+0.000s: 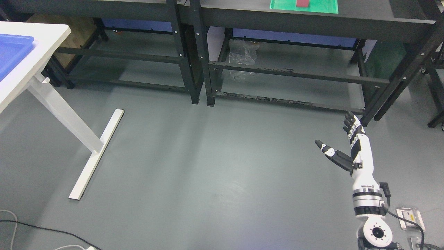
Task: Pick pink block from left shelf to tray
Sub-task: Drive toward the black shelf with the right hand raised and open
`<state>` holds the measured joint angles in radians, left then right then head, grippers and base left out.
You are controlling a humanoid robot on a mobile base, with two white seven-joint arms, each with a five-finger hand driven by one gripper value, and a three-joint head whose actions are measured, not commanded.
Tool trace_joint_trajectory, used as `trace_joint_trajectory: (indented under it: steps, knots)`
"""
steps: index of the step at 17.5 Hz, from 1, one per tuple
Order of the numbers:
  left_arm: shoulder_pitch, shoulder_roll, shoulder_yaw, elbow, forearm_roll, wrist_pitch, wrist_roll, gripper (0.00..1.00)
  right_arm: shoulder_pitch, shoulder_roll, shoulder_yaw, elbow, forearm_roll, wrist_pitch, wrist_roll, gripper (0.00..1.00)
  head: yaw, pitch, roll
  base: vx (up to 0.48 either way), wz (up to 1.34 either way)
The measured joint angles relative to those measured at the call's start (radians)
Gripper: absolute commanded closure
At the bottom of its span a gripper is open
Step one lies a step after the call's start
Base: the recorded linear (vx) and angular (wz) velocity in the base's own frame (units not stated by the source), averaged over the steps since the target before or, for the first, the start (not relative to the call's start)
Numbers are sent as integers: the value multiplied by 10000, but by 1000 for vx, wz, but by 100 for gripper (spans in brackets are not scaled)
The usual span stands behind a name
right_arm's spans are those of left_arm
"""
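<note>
Pink block (302, 3) sitting in green tray (304, 6) atop black shelf (312, 21), well beyond right hand (341, 149); hovering low, fingers spread, holding nothing. Risking knocking shelf edge while reaching up.

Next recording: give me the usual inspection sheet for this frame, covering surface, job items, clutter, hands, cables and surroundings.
Surface: dark shelf top along the upper edge; grey floor fills most of the view.
Job's things: pink block lies in a green tray on the shelf top, cut by the frame edge; blue tray sits on the white table at left.
Clutter: clear plastic bag on the lower shelf level.
Hands: right hand raised over the floor, fingers extended, thumb spread, holding nothing; left hand not in view.
Cables: black cable and white cable at lower left; black cable at the right wrist.
Surroundings: floor socket plate at lower right.
</note>
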<state>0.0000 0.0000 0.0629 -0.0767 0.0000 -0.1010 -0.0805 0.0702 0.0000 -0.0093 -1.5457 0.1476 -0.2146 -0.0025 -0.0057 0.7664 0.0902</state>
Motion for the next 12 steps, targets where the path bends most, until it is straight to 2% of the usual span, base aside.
trace_joint_trajectory:
  steps: [12]
  knots:
    - [0,0,0,0,0,0,0,0,259,0,-80,-460,3175,368,-211,0,0,0,0,69,-106]
